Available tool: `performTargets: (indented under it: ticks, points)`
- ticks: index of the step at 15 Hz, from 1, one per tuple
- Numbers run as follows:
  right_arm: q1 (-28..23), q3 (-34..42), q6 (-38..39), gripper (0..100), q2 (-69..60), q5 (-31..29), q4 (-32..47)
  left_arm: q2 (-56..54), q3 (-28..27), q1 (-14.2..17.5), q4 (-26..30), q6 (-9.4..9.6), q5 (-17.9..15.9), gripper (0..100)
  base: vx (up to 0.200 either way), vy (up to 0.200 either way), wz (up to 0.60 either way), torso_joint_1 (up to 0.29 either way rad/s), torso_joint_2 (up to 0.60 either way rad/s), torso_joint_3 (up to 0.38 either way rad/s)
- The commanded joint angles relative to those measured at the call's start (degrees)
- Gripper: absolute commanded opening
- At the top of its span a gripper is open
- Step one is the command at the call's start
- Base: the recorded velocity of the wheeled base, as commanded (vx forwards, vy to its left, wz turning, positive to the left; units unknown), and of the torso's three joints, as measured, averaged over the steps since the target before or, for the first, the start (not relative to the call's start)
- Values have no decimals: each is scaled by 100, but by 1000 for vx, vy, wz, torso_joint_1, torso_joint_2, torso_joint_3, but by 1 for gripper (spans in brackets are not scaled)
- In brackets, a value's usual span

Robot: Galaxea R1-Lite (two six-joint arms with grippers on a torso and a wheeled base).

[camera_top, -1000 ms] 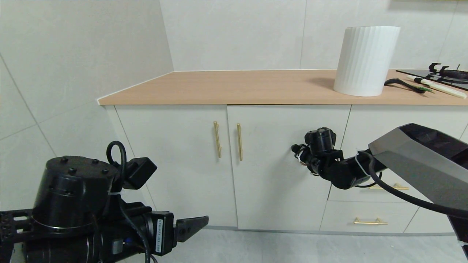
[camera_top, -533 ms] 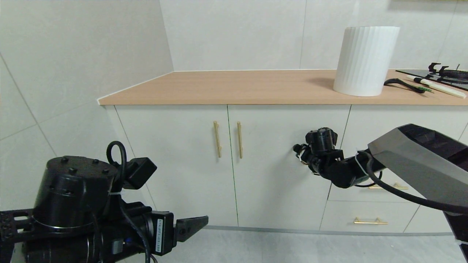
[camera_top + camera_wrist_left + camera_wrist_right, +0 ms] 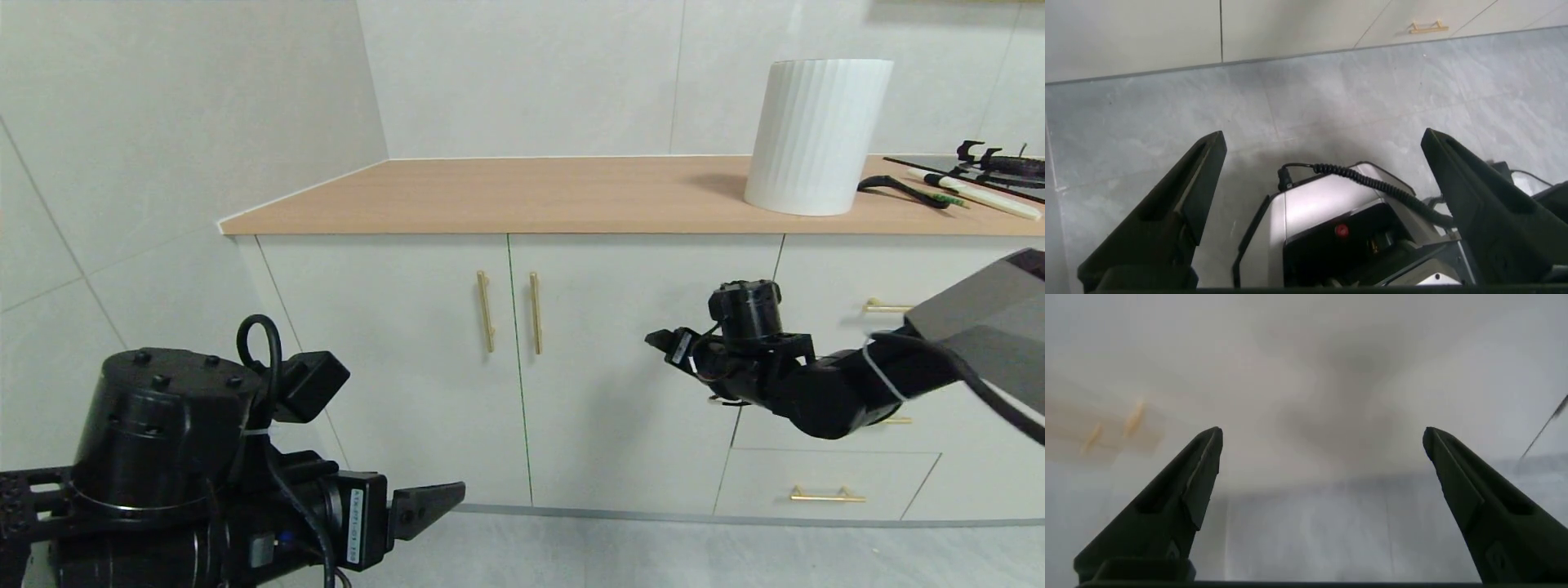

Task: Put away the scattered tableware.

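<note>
Left gripper (image 3: pixel 1323 143): jaws spread wide, nothing between them. Its wrist camera looks past both dark fingers (image 3: pixel 1167 220) onto grey tiled floor (image 3: pixel 1388 90). Beyond the tips are the foot of the pale cabinet front (image 3: pixel 1290 28) and one small brass drawer handle (image 3: pixel 1427 28). The head camera adds placement: one finger tip, low near the floor, short of the cabinet. Right gripper (image 3: pixel 1320 437): likewise spread and empty. Its wrist camera has a pale flat surface close ahead of the fingers, blurred, with faint yellowish smears to one side, too soft to name. The head camera puts this gripper in front of the cabinet front at mid height. Its tips point toward the two vertical brass bar handles (image 3: pixel 486 311), well apart from them. Scattered tableware, a small cluster of black-handled and cream-handled utensils (image 3: pixel 988 198), lies on the light wooden countertop (image 3: pixel 531 196). It is well above the right gripper and off to its right, and far from the left gripper. A tall white ribbed cylindrical container (image 3: pixel 816 135) stands upright on the same countertop, above the right gripper and near the utensils.
</note>
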Motion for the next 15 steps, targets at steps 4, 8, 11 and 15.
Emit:
performTargets:
  ticks: [4,8,11,15]
  points:
    - [356,1602,-900,100,-2857,219,36,-569,-52,105,-111,173,168,100,0,0,0,0,0,0]
    - [347,3298,-2324,100,-5581,61,63,-1501,-8,483,-76,613,309,100,0,0,0,0,0,0]
    - [127,4159,-2693,100,-7207,69,124,-2494,290,483,-76,613,493,100,0,0,0,0,0,0]
    - [-743,4361,-3177,100,-9905,78,2269,-4392,826,940,231,938,502,100,0,0,0,0,0,0]
